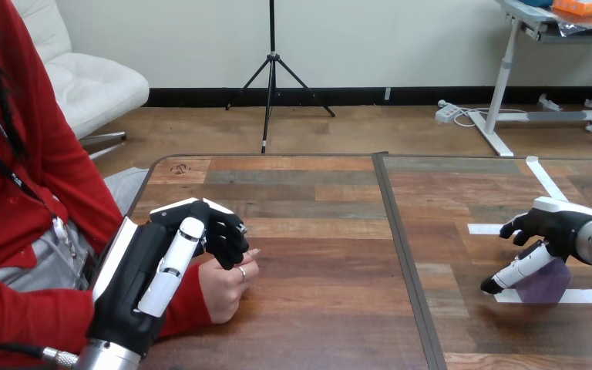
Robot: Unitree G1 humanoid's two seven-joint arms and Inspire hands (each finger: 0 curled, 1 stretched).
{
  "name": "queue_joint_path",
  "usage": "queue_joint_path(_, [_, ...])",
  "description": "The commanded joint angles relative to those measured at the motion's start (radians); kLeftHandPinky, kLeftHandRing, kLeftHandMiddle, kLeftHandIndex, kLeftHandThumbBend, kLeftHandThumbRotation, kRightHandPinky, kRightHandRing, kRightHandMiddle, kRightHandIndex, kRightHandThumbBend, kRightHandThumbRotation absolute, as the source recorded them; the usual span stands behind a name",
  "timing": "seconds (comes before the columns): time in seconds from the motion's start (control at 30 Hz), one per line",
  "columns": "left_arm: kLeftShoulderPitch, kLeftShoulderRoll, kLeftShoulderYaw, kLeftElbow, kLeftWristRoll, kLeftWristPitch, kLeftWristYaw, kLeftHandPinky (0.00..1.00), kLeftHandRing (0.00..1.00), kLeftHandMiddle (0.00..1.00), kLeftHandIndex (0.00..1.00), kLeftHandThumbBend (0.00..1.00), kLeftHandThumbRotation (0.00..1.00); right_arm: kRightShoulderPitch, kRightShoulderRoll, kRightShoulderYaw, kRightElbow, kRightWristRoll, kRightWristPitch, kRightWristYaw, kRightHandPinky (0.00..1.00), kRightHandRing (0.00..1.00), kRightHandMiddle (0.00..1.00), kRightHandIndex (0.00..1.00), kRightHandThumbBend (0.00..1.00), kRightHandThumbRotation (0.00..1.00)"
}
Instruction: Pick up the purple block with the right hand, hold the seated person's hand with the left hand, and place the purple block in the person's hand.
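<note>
Wood-plank bench point(316, 308), split by a dark seam point(401, 254) running front to back, carries the scene. On its right half, the small purple angular block point(547, 284) rests on a white tape strip point(586, 295). The robot's right hand point(559, 223), black with a white shell, hovers low over it. Its fingers point(515, 228) are loosely bent and spread away from the thumb point(520, 268), holding nothing. The thumb slants down across the block's upper left corner and hides that part; whether it touches the block is hard to make out. The silver right forearm is cut off by the view's right edge.

On the left half, well apart from the block, the person's hand point(230, 289) rests on the bench as a loose fist, its wrist covered by the red sleeve beside the robot's left hand point(142, 270). That hand reaches in from the bottom edge and lies over the top of the fist. Whether it grips the person's hand cannot be told from this angle. The person's palm is turned out of sight.
</note>
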Motion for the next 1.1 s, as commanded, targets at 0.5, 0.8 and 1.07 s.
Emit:
queue_joint_path(0.5, [-0.062, 0.016, 0.016, -0.031, -0.014, -0.024, -0.004, 0.38, 0.43, 0.46, 0.46, 0.2, 0.96, -0.071, -0.041, -0.008, -0.021, 0.013, -0.005, 0.032, 0.71, 0.88, 0.92, 0.91, 1.0, 0.31])
queue_joint_path(0.8, [-0.067, 0.019, 0.015, -0.025, -0.012, -0.025, -0.007, 0.38, 0.43, 0.47, 0.46, 0.2, 0.97, -0.077, -0.052, -0.003, -0.033, 0.006, 0.002, 0.025, 0.74, 0.89, 0.93, 0.9, 1.0, 0.28])
queue_joint_path(1.07, [-0.072, 0.021, 0.016, -0.02, 0.0, -0.027, -0.003, 0.39, 0.43, 0.47, 0.46, 0.21, 0.97, -0.083, -0.062, 0.002, -0.041, -0.006, 0.003, 0.021, 0.75, 0.9, 0.93, 0.9, 1.0, 0.28])
